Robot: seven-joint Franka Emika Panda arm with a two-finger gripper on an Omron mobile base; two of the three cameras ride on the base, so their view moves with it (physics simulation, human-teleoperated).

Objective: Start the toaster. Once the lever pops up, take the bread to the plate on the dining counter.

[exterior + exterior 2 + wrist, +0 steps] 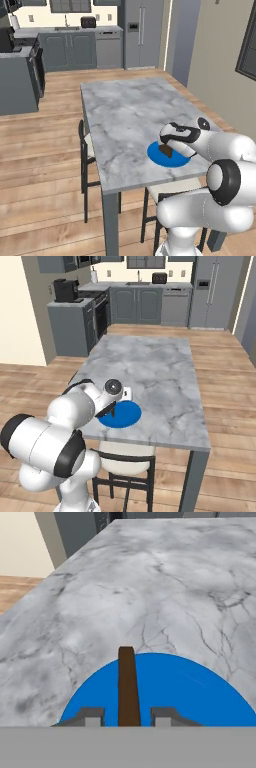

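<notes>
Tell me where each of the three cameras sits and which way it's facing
Left base view: behind-left, facing the dining counter; white arm lower right.
Right base view: behind-right, same counter; arm lower left.
Hand view: on the hand, looking along it; fingertips flank the bread.
All share the blue plate.

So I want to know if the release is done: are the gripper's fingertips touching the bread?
Apart. In the hand view the bread stands on edge over the plate, with blue plate visible either side between it and the fingertips.
</notes>
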